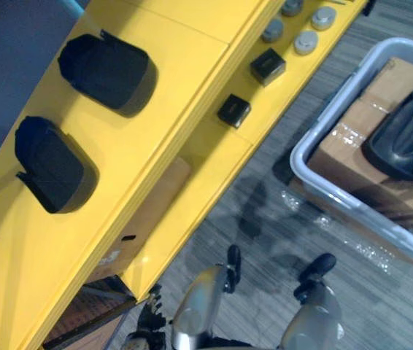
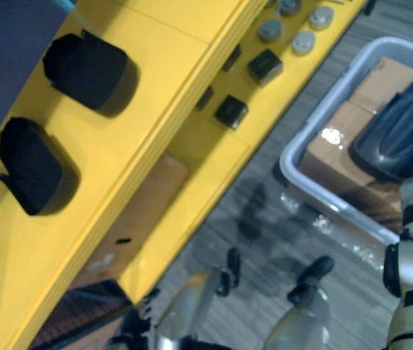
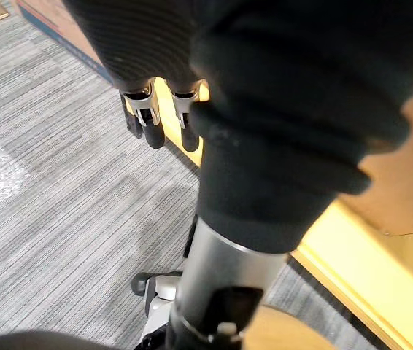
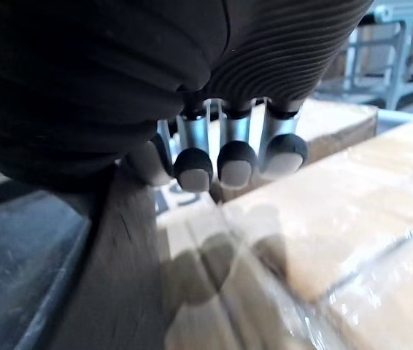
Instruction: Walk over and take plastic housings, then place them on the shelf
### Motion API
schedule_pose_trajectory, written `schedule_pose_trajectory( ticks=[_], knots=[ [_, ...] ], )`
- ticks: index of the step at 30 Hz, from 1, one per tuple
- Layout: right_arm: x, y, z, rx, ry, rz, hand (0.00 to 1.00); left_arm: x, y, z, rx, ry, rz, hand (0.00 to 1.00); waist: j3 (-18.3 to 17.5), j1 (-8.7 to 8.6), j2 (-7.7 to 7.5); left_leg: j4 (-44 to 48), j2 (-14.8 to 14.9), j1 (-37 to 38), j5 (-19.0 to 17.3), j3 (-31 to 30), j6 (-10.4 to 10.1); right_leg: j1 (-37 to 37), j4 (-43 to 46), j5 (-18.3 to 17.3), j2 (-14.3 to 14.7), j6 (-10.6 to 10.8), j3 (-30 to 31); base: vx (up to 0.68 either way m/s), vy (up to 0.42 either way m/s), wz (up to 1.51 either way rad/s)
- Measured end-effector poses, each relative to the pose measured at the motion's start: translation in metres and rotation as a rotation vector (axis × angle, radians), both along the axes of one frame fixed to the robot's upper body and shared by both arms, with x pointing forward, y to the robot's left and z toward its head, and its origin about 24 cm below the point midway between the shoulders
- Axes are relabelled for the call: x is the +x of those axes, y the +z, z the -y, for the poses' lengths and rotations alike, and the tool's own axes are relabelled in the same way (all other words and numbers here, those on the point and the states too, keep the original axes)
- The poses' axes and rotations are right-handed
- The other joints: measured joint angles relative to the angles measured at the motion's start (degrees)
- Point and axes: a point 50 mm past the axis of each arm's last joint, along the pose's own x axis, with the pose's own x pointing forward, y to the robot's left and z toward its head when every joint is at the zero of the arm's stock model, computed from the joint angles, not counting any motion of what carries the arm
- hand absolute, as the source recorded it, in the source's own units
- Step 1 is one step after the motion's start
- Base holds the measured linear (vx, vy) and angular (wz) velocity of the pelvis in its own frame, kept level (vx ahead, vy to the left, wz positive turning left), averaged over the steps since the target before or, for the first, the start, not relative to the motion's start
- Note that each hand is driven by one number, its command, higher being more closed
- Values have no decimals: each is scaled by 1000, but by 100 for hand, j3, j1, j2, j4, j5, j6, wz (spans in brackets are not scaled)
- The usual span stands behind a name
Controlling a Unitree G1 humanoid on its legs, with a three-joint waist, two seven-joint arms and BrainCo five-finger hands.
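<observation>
- We see 2 black plastic housings (image 1: pixel 108 69) (image 1: pixel 49 164) lying flat on the yellow shelf's top board (image 1: pixel 184 87), at 10 and 9 o'clock. They are apart from each other and set back from the board's front edge.
- A 3rd housing (image 1: pixel 411 135) lies at 3 o'clock on a cardboard box (image 1: pixel 345 146) inside the grey bin (image 1: pixel 299 154).
- Our right hand (image 4: pixel 228 138) is over that film-wrapped box, with the dark housing just beside it. We cannot tell whether it grips anything.
- Our left hand (image 3: pixel 152 117) hangs relaxed and empty over the carpet (image 1: pixel 279 240), close to the shelf's lower edge at 7 o'clock.
- The lower board (image 1: pixel 221 153) juts past the top one. It carries 2 small black boxes (image 1: pixel 267 67) (image 1: pixel 233 111) and grey round pieces (image 1: pixel 306 41) toward 1 o'clock.
- Bare carpet runs between the shelf's edge and the bin's rim, from the centre toward 5 o'clock.
</observation>
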Motion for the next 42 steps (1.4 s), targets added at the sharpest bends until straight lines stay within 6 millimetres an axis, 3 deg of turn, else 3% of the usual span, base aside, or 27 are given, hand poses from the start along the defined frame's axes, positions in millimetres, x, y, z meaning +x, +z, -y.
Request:
schedule_pose_trajectory(
  ticks=[4,11,21,28,30,31,32,33,35,38,42],
  knots=[
    [1,1,-1,-31,16,27,100,2,4,-3,12,-24,7,0,29,4,-40,130,125,4,-88,-48,-43,147,-110,25,159,-38,-56,-42,13,-2],
    [10,19,-16,-140,131,144,100,9,16,-16,64,-115,21,0,188,-20,-267,182,303,8,-107,43,-79,155,-292,159,382,-94,34,-51,21,-12],
    [17,11,-37,-175,232,175,100,13,24,-23,94,-168,29,0,274,-46,-405,265,455,11,-130,130,-125,154,-462,267,587,-170,164,-52,29,-9],
    [32,-6,-65,-139,319,163,100,37,36,-31,261,-504,61,0,273,-177,-498,312,540,19,-131,205,-155,135,-654,326,779,-178,457,-71,18,-9],
    [34,-11,-70,-135,336,158,100,61,53,-37,280,-491,141,0,272,-209,-496,320,548,7,-126,215,-163,133,-713,378,804,-167,482,-88,21,-4],
    [35,-15,-73,-124,344,152,100,109,97,-21,246,-447,394,0,272,-206,-496,321,545,-7,-119,228,-170,131,-746,433,805,-176,488,-90,32,-2],
    [37,-17,-76,-120,353,149,100,140,129,-4,228,-444,566,0,271,-203,-497,326,544,-15,-119,253,-169,134,-778,460,804,-174,509,-98,39,-5],
    [38,-18,-78,-123,362,143,100,157,150,9,209,-444,671,0,264,-209,-513,327,537,-27,-113,278,-158,125,-815,475,804,-180,534,-114,53,-13],
    [46,-20,-96,-133,425,128,100,199,221,53,162,-468,981,0,222,-389,-645,316,532,-118,-97,365,-132,88,-1055,636,831,-164,590,-103,58,-13],
    [51,-12,-100,-131,442,144,100,210,249,75,156,-494,1076,0,223,-619,-722,287,557,-93,-108,505,-132,-2,-1118,782,863,-170,755,-25,75,-24],
    [53,-3,-102,-138,442,168,100,220,246,81,211,-469,1047,0,225,-780,-726,258,615,-73,-108,538,-141,-70,-1110,799,957,-183,880,30,41,-14]
  ],
)
